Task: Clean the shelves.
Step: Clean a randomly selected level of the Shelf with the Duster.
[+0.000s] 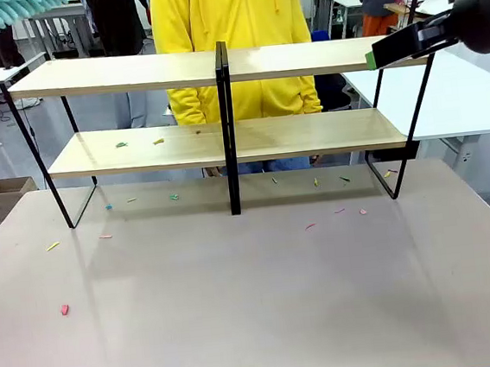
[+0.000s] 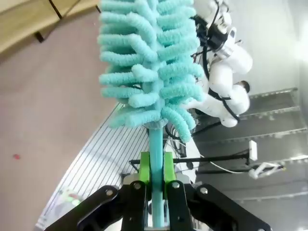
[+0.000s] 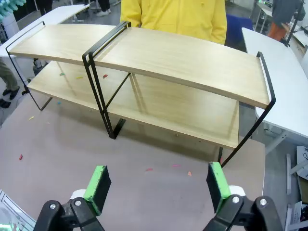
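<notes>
Left wrist view: fluffy teal duster [image 2: 149,67], pale wooden shelves [image 2: 24,21].

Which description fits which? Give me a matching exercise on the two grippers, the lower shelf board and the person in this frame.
Things:
1. left gripper
2. right gripper
3. lower board
4. person

Descriptions:
a. stands behind the shelves, in yellow
b. open, fingers apart
c. shut on the handle of the teal duster
d. carries a few small coloured scraps

Pairs: 1-c, 2-b, 3-d, 4-a
</notes>
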